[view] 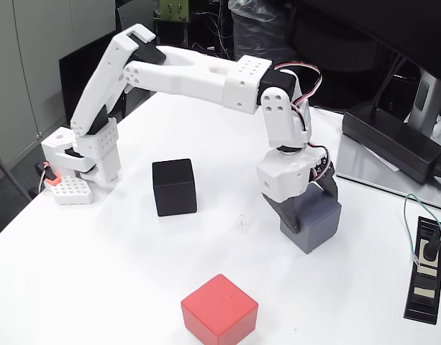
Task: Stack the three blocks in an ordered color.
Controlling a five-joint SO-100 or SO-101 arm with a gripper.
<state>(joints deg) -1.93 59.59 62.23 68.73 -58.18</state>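
A black block stands on the white table left of centre. A red block sits near the front edge. At the right, the blue-grey block rests on the table. My gripper reaches down over it with one dark finger on its left face and the other at its back right, closing on its sides. The three blocks are apart from each other, none on top of another.
The arm's base is clamped at the table's left edge, with a small white perforated brick and its orange part beside it. A black power adapter, a monitor foot and a black power strip line the right side.
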